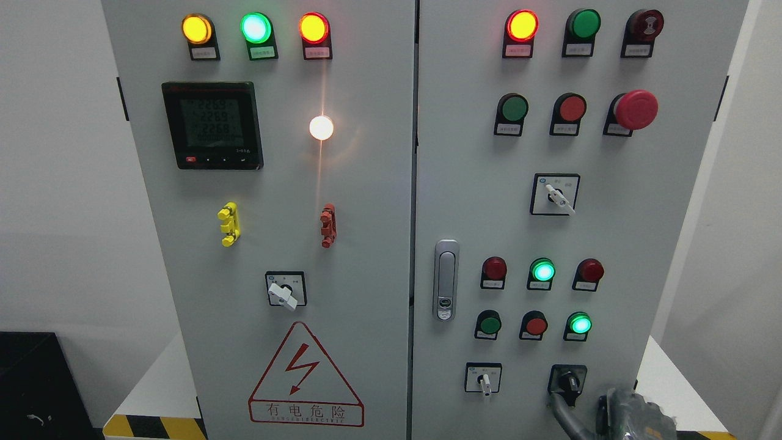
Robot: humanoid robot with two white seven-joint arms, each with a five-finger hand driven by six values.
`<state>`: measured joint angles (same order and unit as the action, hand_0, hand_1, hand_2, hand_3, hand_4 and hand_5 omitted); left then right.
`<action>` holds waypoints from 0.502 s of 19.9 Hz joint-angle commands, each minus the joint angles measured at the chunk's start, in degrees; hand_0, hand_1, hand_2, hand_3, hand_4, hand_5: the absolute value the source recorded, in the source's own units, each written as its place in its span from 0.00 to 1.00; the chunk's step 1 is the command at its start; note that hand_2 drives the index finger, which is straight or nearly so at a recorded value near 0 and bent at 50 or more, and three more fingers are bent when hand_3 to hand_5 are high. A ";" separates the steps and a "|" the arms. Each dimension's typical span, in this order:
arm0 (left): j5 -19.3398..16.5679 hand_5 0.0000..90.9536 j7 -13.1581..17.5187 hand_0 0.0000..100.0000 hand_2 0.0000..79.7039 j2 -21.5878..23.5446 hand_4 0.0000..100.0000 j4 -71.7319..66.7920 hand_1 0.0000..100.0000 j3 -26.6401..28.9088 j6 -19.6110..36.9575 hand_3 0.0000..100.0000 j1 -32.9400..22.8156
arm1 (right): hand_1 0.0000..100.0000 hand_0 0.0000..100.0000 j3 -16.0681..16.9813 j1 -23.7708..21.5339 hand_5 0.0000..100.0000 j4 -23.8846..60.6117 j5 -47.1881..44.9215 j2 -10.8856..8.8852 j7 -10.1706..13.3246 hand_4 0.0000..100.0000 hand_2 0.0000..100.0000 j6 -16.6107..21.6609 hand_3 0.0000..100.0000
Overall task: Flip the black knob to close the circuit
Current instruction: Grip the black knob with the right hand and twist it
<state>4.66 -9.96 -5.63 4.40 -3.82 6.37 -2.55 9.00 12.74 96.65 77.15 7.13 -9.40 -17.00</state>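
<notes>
Black knob sits lower right of frame on the cabinet's right door, right hand coming up from bottom right with one finger touching just below it, grip state unclear.

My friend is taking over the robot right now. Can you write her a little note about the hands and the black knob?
Right hand: low at the bottom right, a finger reaching up to the black knob; whether it grips is hard to tell.
Left hand: not in view.
The black knob sits at the lower right of the cabinet's right door, right of a white-handled switch.
Done: hand brought to the knob.
Left: turn the knob to close the circuit, then pull away.
</notes>
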 commanded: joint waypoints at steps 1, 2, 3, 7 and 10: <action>0.00 0.00 -0.15 0.12 0.00 0.00 0.00 -0.01 0.56 0.04 0.04 0.00 0.00 | 0.00 0.00 0.84 0.10 1.00 0.03 0.02 -0.10 0.35 1.00 0.96 -0.05 1.00; 0.00 0.00 -0.06 0.12 0.00 0.00 0.00 -0.01 0.56 0.04 0.04 0.00 0.00 | 0.00 0.00 1.19 0.10 1.00 0.03 0.02 -0.10 0.43 1.00 0.96 0.04 1.00; 0.00 0.00 -0.15 0.12 0.00 0.00 0.00 -0.01 0.56 0.04 0.04 0.00 0.00 | 0.00 0.00 1.28 0.10 1.00 0.03 0.02 -0.19 0.61 1.00 0.96 0.12 1.00; 0.00 0.00 -0.06 0.12 0.00 0.00 0.00 0.08 0.56 -0.05 0.04 0.00 0.00 | 0.00 0.00 1.72 0.01 1.00 -0.05 0.02 -0.19 0.70 1.00 0.95 0.21 1.00; 0.08 0.00 -0.06 0.12 0.00 0.00 0.00 0.08 0.56 0.04 0.04 0.00 0.00 | 0.00 0.00 1.99 0.01 1.00 -0.14 0.10 -0.28 0.79 1.00 0.95 0.21 1.00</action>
<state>4.66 -10.02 -5.62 4.40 -3.80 6.37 -2.55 8.87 12.77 96.62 77.18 7.02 -8.69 -16.80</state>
